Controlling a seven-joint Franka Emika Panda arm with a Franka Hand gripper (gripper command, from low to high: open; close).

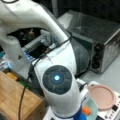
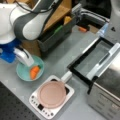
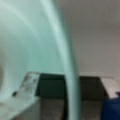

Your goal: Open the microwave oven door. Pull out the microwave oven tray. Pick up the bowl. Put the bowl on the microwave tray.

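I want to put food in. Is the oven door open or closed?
Open. In a front view the microwave oven door lies folded down flat in front of the microwave oven, its bar handle facing up.

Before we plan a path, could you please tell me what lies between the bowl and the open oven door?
In a front view, bare grey table separates the bowl from the open door; the pink disc sits below that stretch.

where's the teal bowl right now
In a front view the bowl is held above the grey table at the left, just up-left of the white appliance with the pink disc; the gripper is at its rim, and an orange item lies inside.
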